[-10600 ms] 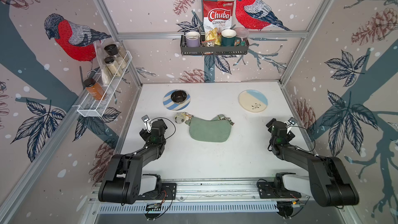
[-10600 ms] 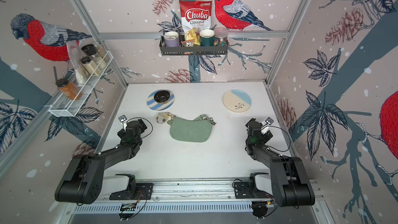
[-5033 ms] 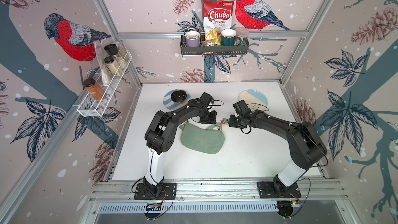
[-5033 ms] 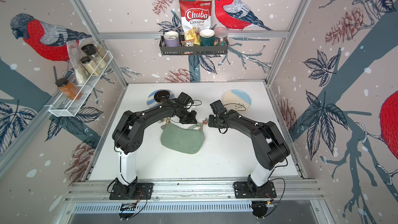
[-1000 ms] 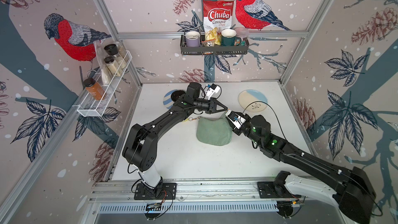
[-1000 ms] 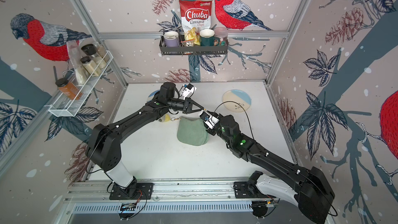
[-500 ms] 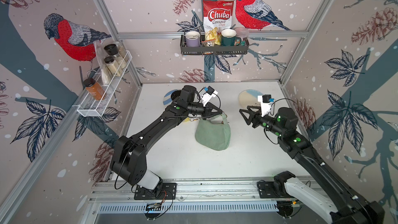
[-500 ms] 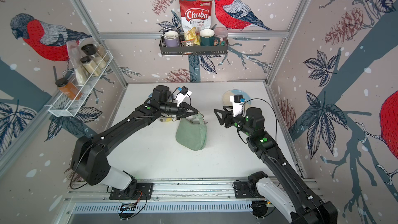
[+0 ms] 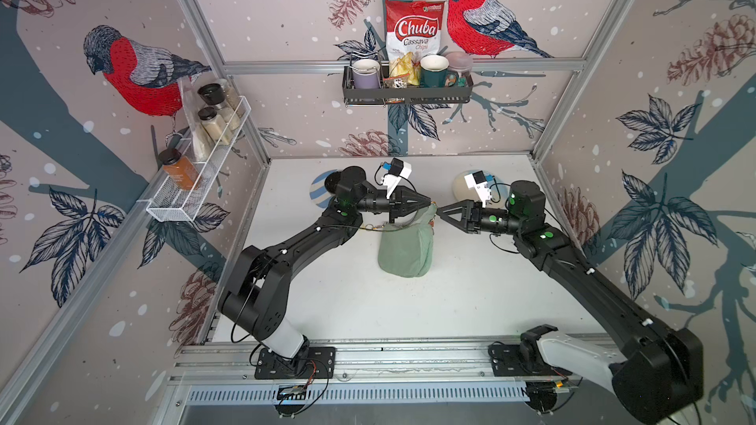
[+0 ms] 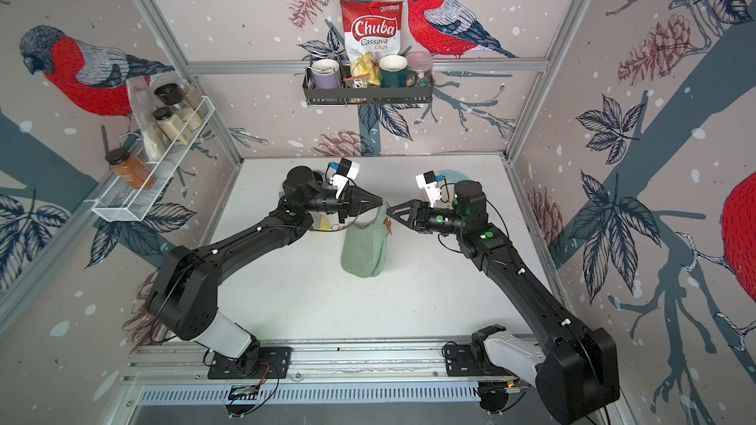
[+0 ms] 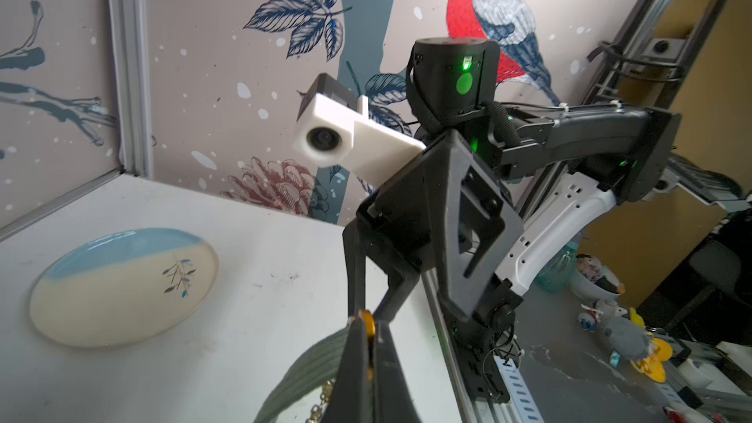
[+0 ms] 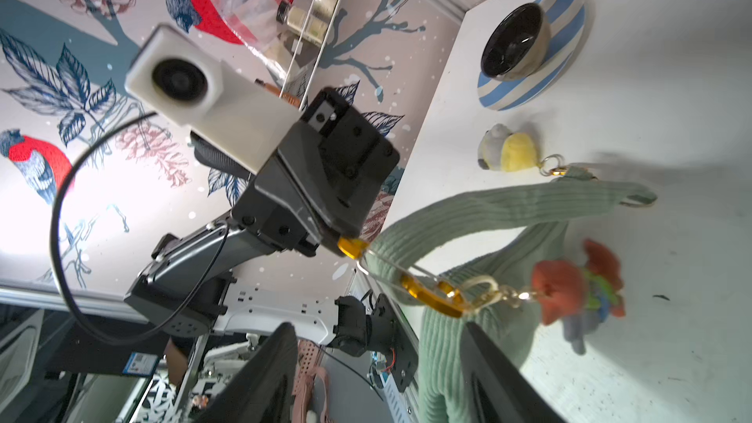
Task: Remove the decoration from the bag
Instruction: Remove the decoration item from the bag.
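Observation:
The sage-green bag (image 9: 405, 249) (image 10: 364, 251) hangs by its strap (image 12: 488, 209) above the table. My left gripper (image 9: 429, 201) (image 11: 368, 321) is shut on a gold clip (image 12: 352, 247) hooked to the strap. From that clip dangles the decoration, a red-orange plush (image 12: 578, 290). A second plush, yellow and grey (image 12: 506, 152), lies on the table, clipped to the strap's other end. My right gripper (image 9: 439, 211) (image 12: 378, 329) is open, tip to tip with the left one. Its fingers (image 12: 484, 343) sit just short of the clip and hold nothing.
A cream and blue plate (image 11: 122, 286) (image 9: 462, 190) lies at the back right behind my right wrist. A blue-striped plate (image 12: 569, 46) with a black bowl (image 12: 514, 40) lies at the back left. Wall shelves hold jars and mugs.
My right gripper has moved in toward the left gripper's tip and its jaws have closed partway. The bag still hangs from the left gripper.

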Available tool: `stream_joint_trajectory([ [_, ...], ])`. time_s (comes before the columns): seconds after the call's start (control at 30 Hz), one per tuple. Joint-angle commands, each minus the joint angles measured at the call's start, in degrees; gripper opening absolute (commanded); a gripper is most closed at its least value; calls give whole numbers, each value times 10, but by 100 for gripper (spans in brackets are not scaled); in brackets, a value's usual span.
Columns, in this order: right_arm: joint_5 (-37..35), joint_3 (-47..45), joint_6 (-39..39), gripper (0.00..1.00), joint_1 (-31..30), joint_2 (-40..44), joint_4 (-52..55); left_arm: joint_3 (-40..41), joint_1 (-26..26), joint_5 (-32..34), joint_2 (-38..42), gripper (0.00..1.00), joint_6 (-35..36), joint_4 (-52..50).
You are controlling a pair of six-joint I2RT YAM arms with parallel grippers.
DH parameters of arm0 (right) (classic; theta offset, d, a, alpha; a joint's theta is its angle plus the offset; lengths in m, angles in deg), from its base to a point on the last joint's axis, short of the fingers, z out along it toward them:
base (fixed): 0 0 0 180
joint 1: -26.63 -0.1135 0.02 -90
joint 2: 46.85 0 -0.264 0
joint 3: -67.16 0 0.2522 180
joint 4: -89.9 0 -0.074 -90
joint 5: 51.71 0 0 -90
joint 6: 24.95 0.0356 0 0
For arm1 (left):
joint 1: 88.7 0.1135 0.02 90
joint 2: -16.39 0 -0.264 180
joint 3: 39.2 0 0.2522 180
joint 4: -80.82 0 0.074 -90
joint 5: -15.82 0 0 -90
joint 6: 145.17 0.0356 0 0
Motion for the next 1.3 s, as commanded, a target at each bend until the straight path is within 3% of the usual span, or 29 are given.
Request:
stream_joint_trajectory([
  [0.0,1,15,-102,61,-11,8,58,-18,0,-43,-18,0,-116,161],
  [0.17,-49,7,-167,48,-11,35,67,-24,1,-58,-20,0,-121,149],
  [0.33,-130,28,-280,48,14,75,157,-19,0,-69,-20,0,-126,150],
  [0.53,-181,-3,-373,52,-45,99,108,-25,-6,-82,-25,0,-126,150],
  [0.9,-163,5,-397,43,-57,62,62,-21,-18,-112,-21,0,-127,137],
  [1.27,-136,2,-401,16,-76,63,62,-29,-18,-111,-20,0,-127,124],
])
